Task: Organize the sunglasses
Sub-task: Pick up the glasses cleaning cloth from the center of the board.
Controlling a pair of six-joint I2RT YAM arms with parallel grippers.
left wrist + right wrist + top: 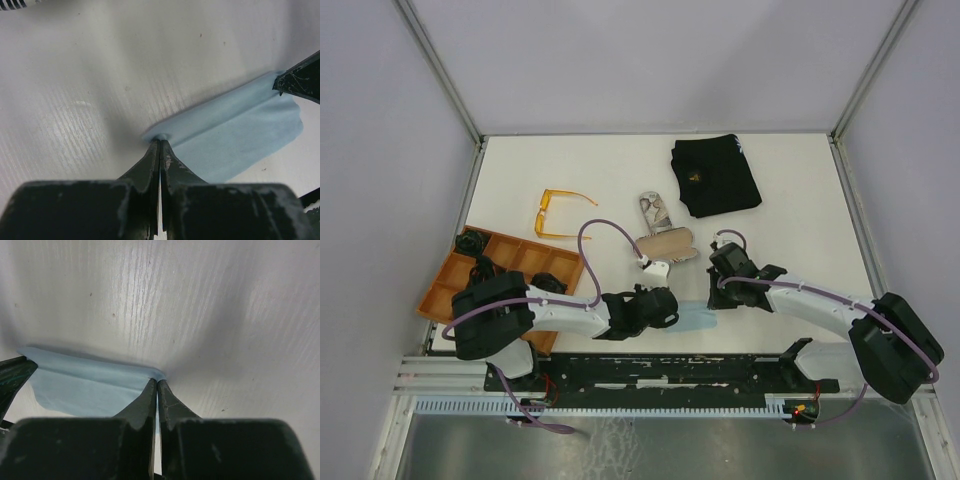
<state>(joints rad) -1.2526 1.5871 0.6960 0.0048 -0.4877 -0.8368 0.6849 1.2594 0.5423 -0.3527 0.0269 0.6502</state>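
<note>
The orange-amber sunglasses [560, 213] lie open on the white table, left of centre and far from both grippers. Near the front edge a light blue cloth [695, 318] is stretched between the two arms. My left gripper [161, 141] is shut on the cloth's [235, 135] left corner. My right gripper [156, 382] is shut on the opposite corner of the cloth [85, 385]. In the top view the left gripper [670, 312] and right gripper [717, 290] sit close together, low over the table.
An orange compartment tray [448, 285] holding dark items sits at the left, partly under the left arm. A printed glasses case [655, 210] and a tan open case [667, 243] lie mid-table. A black pouch [715, 175] rests at the back right.
</note>
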